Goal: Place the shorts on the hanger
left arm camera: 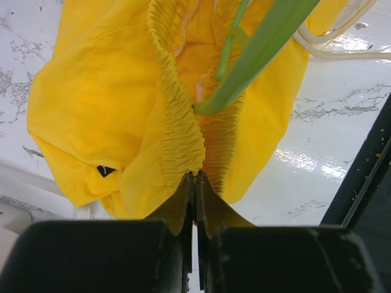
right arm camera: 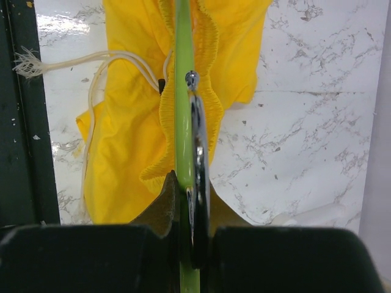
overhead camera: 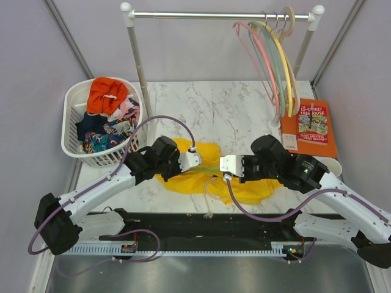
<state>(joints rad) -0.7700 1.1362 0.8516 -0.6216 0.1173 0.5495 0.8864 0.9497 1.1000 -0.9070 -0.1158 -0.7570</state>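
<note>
The yellow shorts [overhead camera: 195, 177] lie crumpled on the marble table between my two arms. The left gripper [overhead camera: 200, 160] is shut on their gathered elastic waistband, which the left wrist view shows pinched at the fingertips [left arm camera: 195, 177]. The light green hanger [overhead camera: 211, 168] reaches into the waist opening of the shorts [left arm camera: 91, 110], its green arm [left arm camera: 256, 55] crossing above the waistband. My right gripper [overhead camera: 222, 165] is shut on the hanger [right arm camera: 182, 122]; its metal hook [right arm camera: 197, 128] stands free of the jaws [right arm camera: 190, 183]. The shorts [right arm camera: 128, 152] spread beyond, and the white drawstring [right arm camera: 91, 67] trails toward the near edge.
A white laundry basket [overhead camera: 67, 122] of mixed clothes stands at the back left. A clothes rail [overhead camera: 220, 14] at the back carries several coloured hangers [overhead camera: 278, 61]. An orange book [overhead camera: 311, 125] lies at the right. A black rail [overhead camera: 201, 223] runs along the near edge.
</note>
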